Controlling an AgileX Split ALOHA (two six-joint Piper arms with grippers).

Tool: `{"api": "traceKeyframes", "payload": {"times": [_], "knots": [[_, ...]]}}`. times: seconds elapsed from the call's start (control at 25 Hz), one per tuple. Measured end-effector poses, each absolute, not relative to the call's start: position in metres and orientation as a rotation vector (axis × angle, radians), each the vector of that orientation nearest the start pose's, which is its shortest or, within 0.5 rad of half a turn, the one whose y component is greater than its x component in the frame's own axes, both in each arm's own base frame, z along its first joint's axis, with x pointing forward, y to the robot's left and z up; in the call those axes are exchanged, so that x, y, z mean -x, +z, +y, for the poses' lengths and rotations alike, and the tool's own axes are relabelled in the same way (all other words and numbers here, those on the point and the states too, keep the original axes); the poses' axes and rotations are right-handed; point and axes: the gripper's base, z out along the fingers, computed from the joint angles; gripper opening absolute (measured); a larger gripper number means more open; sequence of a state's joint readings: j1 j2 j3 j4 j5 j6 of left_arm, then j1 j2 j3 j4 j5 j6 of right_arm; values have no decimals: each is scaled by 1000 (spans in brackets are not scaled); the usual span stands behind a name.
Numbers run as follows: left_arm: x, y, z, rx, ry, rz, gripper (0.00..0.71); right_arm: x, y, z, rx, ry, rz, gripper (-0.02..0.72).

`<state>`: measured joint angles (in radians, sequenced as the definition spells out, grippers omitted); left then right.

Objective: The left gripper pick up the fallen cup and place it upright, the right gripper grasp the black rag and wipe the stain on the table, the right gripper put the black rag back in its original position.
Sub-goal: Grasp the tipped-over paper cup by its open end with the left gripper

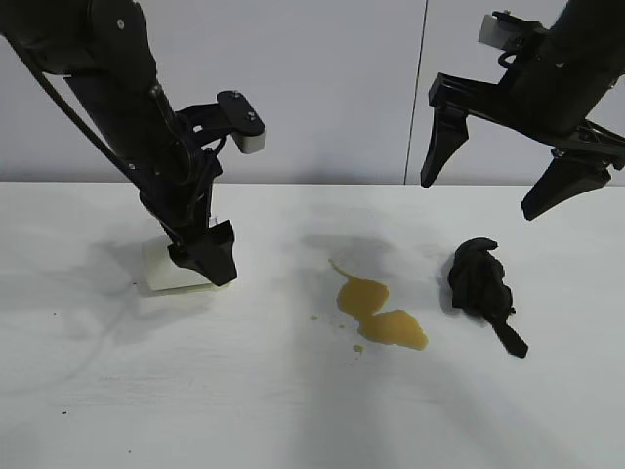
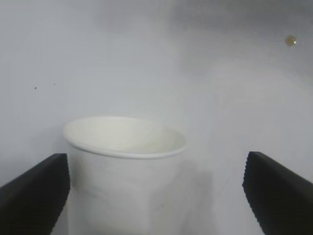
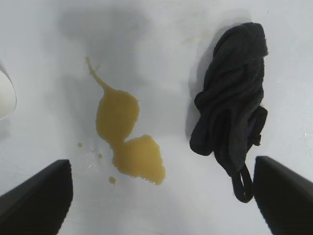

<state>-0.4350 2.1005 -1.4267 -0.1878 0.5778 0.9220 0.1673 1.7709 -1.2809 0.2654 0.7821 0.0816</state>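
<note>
Cup [image 2: 124, 166] lies on its side on the table [image 1: 146, 391], left side, with the left gripper [image 1: 207, 256] low around it, fingers spread wide and apart from its walls, holding nothing. Cup step is still under way; rag step comes next. Right gripper [image 1: 493, 186] hangs above the black rag [image 1: 479, 278], fingers wide apart, empty; needs a straight drop and close. Stain [image 1: 376, 311] sits between cup and rag, bare table all round.

Matte white table [image 1: 293, 410], glossy stain [image 1: 376, 315] (yellow-brown), black cloth rag [image 1: 480, 278]
</note>
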Motion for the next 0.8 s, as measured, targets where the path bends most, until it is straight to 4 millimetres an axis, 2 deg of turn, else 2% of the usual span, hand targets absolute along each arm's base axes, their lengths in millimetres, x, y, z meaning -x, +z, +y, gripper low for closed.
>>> {"api": "traceKeyframes", "payload": {"times": [0.28, 0.52, 0.8], "knots": [[-402, 134, -171, -1487, -29, 2271, 694, -362, 232, 78, -94, 374, 2748, 694], [-402, 133, -171, -1547, -15, 2231, 694, -362, 232, 78, -95, 374, 2741, 694], [-402, 120, -172, -1576, -24, 2246, 694, -362, 233, 78, -95, 374, 2740, 694]]}}
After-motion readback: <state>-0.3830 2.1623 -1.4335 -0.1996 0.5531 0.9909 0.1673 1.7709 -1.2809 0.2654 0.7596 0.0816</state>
